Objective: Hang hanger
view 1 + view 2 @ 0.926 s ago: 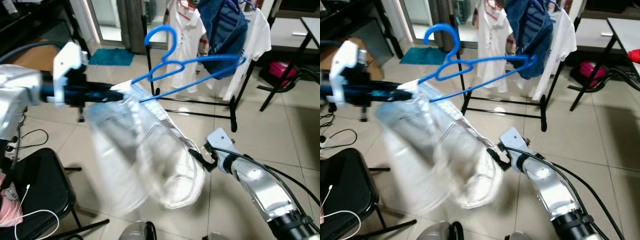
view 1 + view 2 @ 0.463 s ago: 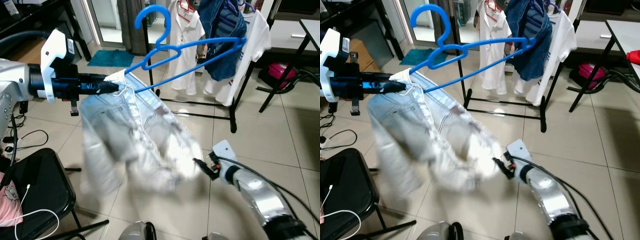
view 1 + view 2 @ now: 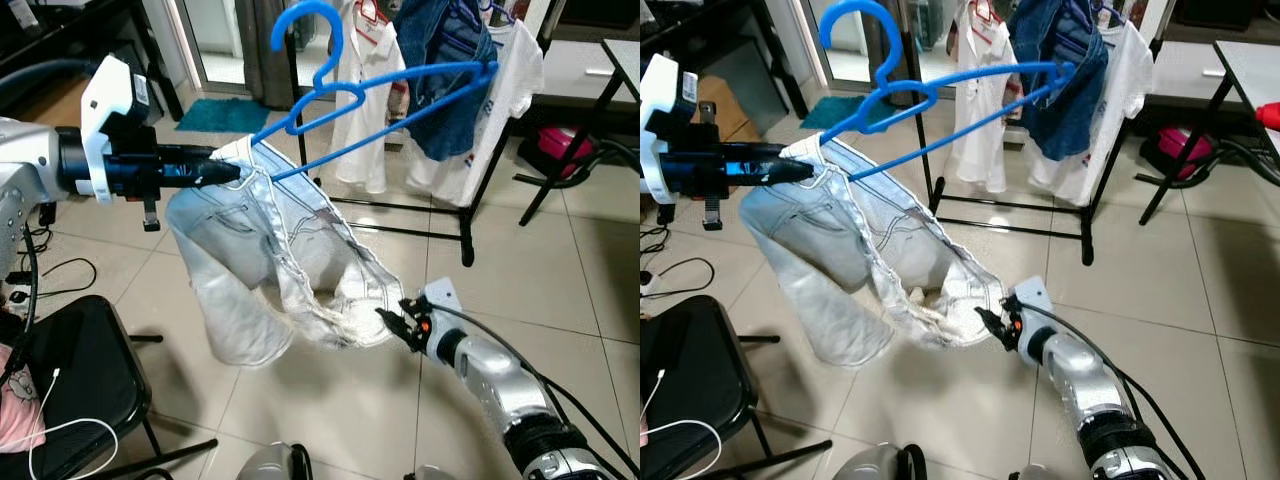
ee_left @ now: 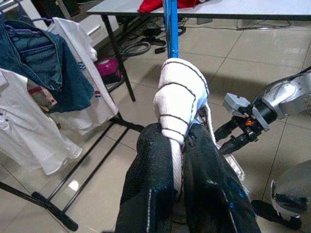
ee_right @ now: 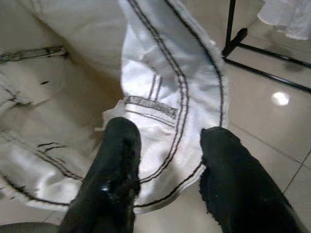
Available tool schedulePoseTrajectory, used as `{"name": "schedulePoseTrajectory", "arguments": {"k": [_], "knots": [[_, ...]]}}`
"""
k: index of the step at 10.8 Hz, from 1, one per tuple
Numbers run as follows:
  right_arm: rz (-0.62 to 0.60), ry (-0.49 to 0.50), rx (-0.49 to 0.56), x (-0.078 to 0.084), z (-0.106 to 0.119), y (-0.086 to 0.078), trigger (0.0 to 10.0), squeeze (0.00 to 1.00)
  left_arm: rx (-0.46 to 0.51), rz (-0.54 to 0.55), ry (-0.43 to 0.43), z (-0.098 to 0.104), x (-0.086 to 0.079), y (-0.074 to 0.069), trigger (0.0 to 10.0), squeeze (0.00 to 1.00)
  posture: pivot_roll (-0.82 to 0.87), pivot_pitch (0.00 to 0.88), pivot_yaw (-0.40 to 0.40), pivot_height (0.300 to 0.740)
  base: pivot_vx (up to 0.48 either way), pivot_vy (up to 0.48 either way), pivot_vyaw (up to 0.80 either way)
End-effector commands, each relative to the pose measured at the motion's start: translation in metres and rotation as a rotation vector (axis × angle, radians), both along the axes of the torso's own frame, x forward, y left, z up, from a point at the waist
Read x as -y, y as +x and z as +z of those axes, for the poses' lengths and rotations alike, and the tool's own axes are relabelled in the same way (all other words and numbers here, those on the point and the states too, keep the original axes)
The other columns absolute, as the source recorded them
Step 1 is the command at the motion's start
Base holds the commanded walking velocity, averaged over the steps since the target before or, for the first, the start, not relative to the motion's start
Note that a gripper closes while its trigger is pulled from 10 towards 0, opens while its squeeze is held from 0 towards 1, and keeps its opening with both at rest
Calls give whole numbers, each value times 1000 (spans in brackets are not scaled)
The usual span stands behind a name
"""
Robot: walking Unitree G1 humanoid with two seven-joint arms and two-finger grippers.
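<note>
In the left eye view, the left gripper [image 3: 228, 172] is held out level at upper left, its fingers closed on the waistband of pale jeans [image 3: 270, 265] at the point where one end of a blue hanger [image 3: 375, 92] meets the cloth. The hanger is seen in the air, hook uppermost, its long bar slanting up and away toward a clothes rack [image 3: 440, 120] on which a white shirt [image 3: 368, 90] and a denim garment [image 3: 448, 65] are hung; whether the far end touches those garments cannot be told. The jeans are seen sagging from the left gripper down to the right gripper [image 3: 392, 325], which is placed low over the tiled floor [image 3: 330, 410] at the other end of the waistband. A black chair [image 3: 70, 380] is noted at lower left. In the right eye view, the same arrangement is seen, with the right gripper [image 3: 988, 322] just at the lower end of the waistband [image 3: 855, 265] and the hanger [image 3: 940, 95] well above it. In the left wrist view, the two black fingers [image 4: 150, 184] are seen pressed together on a rolled fold of white cloth [image 4: 179, 94], with the blue hanger bar [image 4: 170, 26] rising from the fold; the right arm [image 4: 272, 102] is seen beyond, over the floor. In the right wrist view, the fingers [image 5: 114, 174] are seen set apart, with the seamed edge of the jeans [image 5: 170, 107] lying between them and not pinched; the foot of the rack [image 5: 233, 39] is seen on the tiles behind.
</note>
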State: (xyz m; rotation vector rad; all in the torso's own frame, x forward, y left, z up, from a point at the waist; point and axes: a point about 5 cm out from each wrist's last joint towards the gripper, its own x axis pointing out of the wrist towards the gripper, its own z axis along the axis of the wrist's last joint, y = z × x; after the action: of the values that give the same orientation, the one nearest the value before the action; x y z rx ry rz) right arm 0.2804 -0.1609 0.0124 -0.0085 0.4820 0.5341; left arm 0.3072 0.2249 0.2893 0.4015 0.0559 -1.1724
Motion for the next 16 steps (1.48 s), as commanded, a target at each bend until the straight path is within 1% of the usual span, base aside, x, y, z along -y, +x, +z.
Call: {"name": "schedulePoseTrajectory", "arguments": {"k": [1, 3, 4, 5, 6, 7, 9, 10, 12, 13, 14, 15, 16], "knots": [[5, 11, 9, -1, 1, 2, 0, 0, 54, 0, -22, 12, -1, -4, 0, 0, -19, 54, 104, 740, 0, 0, 0], [22, 0, 17, -2, 0, 4, 0, 0, 57, 3, -34, 11, 1, -4, 0, 0, -25, 53, 101, 740, 0, 0, 0], [1, -37, 28, 1, 1, 6, 0, 0, 53, -10, -35, 9, 3, -5, 0, 0, -26, 50, 100, 740, 0, 0, 0], [-27, -51, 38, 5, 2, 9, 10000, 0, 42, -27, -29, 7, 6, -7, 0, 0, -26, 49, 99, 740, 0, 0, 0], [-42, -12, 39, 9, 5, 11, 10000, 231, 32, -40, -22, 6, 7, -8, 0, 0, -26, 47, 100, 740, 0, 0, 0], [22, 41, 79, 13, 11, 11, 10000, 1000, 17, -53, -13, 5, 8, -9, 0, 0, -25, 48, 102, 740, 0, 0, 0], [193, 87, 100, 7, 19, 6, 10000, 1000, 2, -69, -1, 4, 9, -10, 0, 0, -22, 54, 103, 740, 0, 0, 0], [302, 106, 128, 3, 27, 4, 10000, 1000, -12, -78, 9, 2, 10, -10, 0, 0, -22, 64, 99, 740, 0, 0, 0], [376, 49, 179, 1, 33, 6, 10000, 1000, -37, -106, 21, 0, 11, -10, 0, 0, -22, 78, 93, 740, 0, 0, 0], [399, 66, 198, -4, 38, 8, 10000, 0, -60, -148, 32, -2, 15, -13, 0, 0, -21, 83, 90, 740, 0, 0, 0], [433, 82, 192, -11, 39, 7, 10000, 0, -73, -178, 31, -2, 19, -15, 0, 0, -21, 88, 92, 740, 0, 0, 0], [472, 96, 175, -18, 36, 4, 10000, 0, -69, -183, 27, -2, 22, -15, 0, 0, -19, 92, 93, 740, 0, 0, 0], [531, 104, 133, -28, 28, -4, 10000, 0, -65, -187, 24, -3, 24, -13, 0, 0, -18, 94, 97, 740, 0, 0, 0]]}}
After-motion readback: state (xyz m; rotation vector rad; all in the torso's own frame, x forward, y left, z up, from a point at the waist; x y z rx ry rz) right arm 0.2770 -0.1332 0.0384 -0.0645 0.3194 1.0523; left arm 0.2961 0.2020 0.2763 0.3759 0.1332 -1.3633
